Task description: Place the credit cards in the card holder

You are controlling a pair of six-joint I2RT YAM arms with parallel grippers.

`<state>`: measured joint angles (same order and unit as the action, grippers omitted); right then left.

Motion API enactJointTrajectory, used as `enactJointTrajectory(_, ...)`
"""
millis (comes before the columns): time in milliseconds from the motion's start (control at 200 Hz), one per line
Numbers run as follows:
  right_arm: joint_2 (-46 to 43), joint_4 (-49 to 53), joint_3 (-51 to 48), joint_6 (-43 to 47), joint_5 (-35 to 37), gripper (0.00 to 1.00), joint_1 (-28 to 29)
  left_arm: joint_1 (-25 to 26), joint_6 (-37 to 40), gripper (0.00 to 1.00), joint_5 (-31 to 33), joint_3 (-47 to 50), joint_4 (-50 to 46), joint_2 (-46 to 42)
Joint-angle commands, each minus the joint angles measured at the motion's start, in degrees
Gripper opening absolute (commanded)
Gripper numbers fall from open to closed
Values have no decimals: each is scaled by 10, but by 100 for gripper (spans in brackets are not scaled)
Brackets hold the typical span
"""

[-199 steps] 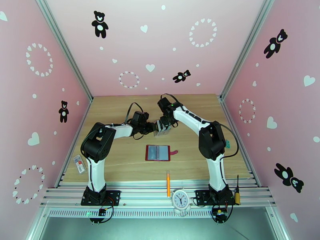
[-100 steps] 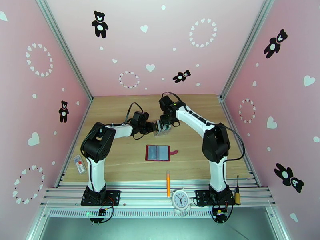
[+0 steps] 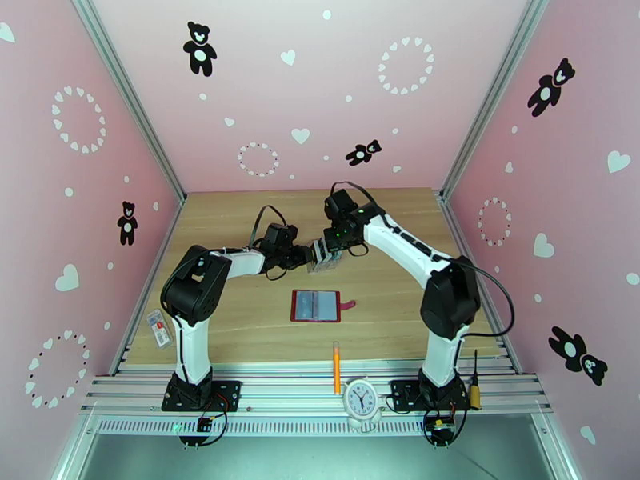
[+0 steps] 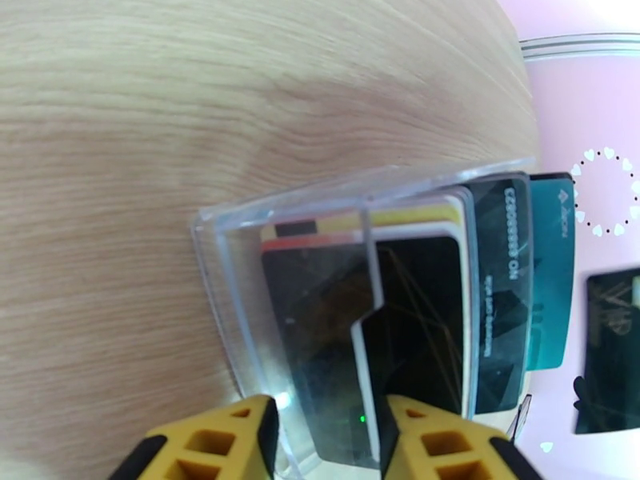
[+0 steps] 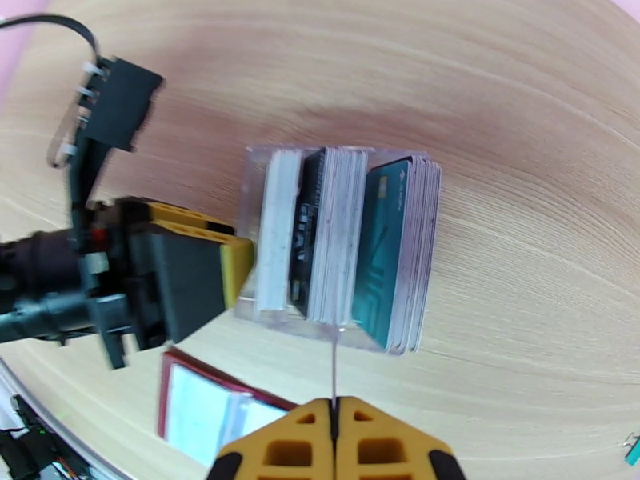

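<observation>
Card holder (image 3: 318, 306) open flat, long axis left-right, tab (image 3: 349, 304) pointing right

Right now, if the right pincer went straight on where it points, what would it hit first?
Probably the clear rack of cards just ahead; the thin card pinched in the right pincer would touch it first.

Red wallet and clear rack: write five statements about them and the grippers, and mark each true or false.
1. The red wallet lies open on the table. True.
2. The clear rack is empty. False: cards stand in it, one teal card among them.
3. The right gripper is shut on a thin card. True.
4. The orange pen lies inside the wallet. False: it lies apart, nearer the arm bases.
5. The left gripper is at the wallet. False: it grips the rack.
</observation>
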<state>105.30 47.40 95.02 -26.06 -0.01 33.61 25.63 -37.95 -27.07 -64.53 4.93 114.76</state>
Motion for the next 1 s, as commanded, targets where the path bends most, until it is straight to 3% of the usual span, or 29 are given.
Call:
enactJointTrajectory(0, -58, -39, -33, -38, -34, 0, -6, -3, 14, 42, -12, 15, 6, -29)
enactJointTrajectory(220, -139, -120, -120, -107, -108, 0, -27, -3, 19, 44, -5, 29, 17, -48)
enactJointTrajectory(511, -225, -220, -241, -170, -152, 0, -28, -3, 37, 45, 32, 56, 13, -101)
enactJointTrajectory(996, -401, -424, -496, -231, -181, 0, -5, 14, 95, 45, 107, 92, -63, -213)
